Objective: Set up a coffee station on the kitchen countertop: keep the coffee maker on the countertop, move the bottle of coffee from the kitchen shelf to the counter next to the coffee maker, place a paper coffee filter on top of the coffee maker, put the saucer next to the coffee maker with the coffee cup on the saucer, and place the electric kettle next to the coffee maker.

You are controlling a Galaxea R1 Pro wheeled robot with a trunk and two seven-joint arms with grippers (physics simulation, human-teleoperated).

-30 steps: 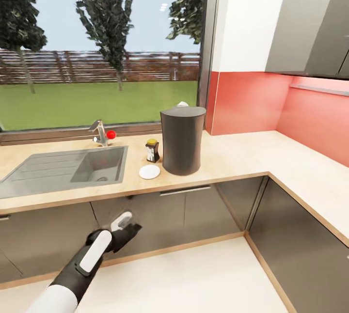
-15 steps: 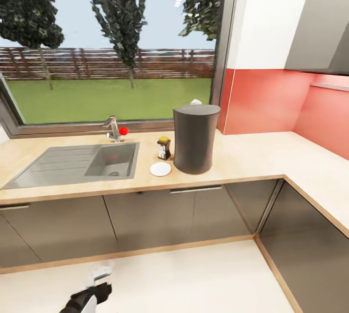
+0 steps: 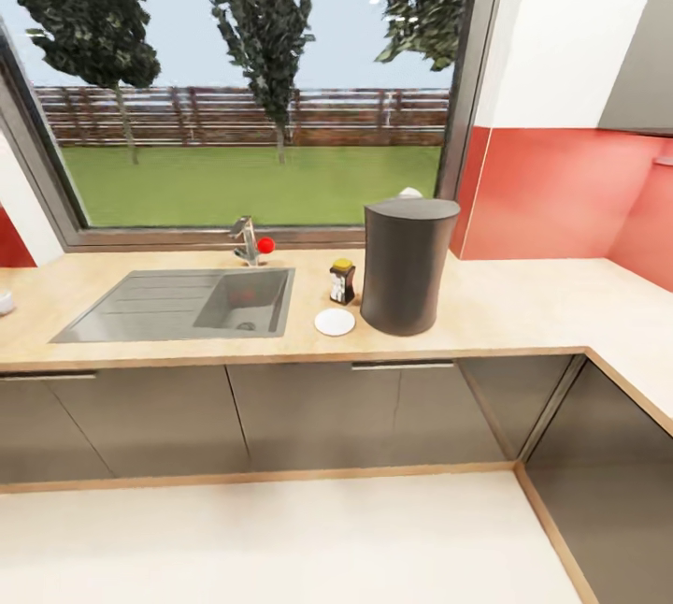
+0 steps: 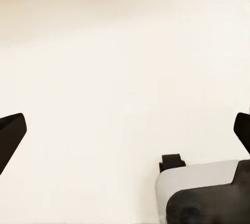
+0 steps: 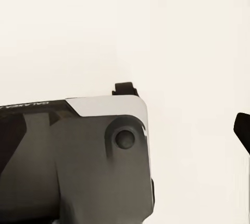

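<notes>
The tall dark grey coffee maker [image 3: 409, 266] stands on the beige kitchen countertop [image 3: 523, 314], right of the sink. A scrap of white paper coffee filter [image 3: 409, 194] peeks over its flat top. Just left of it stand the small brown bottle of coffee [image 3: 342, 281] with its yellow cap and the flat white saucer [image 3: 335, 322], which has nothing on it. A small white object [image 3: 5, 303] sits at the counter's far left edge, too cut off to identify. My left gripper [image 4: 125, 133] is open over pale floor. My right gripper [image 5: 125, 133] also hangs open above the floor.
A grey sink [image 3: 187, 303] with a faucet [image 3: 248, 241] and a red knob is set into the counter under the window. Grey cabinet fronts [image 3: 308, 412] run below, and the counter turns a corner at the right. Part of my own grey base [image 5: 78, 156] fills the right wrist view.
The head camera has swung, so the counter scene has slid right in the picture. My left arm has dropped down out of the head view.
</notes>
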